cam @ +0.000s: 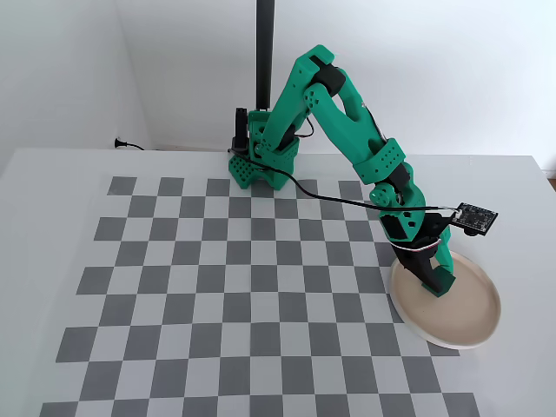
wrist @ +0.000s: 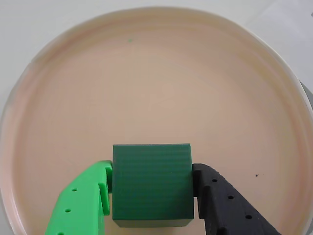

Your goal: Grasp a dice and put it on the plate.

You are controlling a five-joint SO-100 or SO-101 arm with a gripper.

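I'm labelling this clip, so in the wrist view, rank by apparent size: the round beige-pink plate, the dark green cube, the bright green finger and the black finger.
1. Round beige-pink plate, fills the frame.
2. Dark green cube, enlarged by nearness to the camera.
3. Bright green finger and black finger: alike, both cropped, unranked.

Matt, finely ridged plastic dice (wrist: 151,183); smooth, faintly glossy plate (wrist: 146,73).
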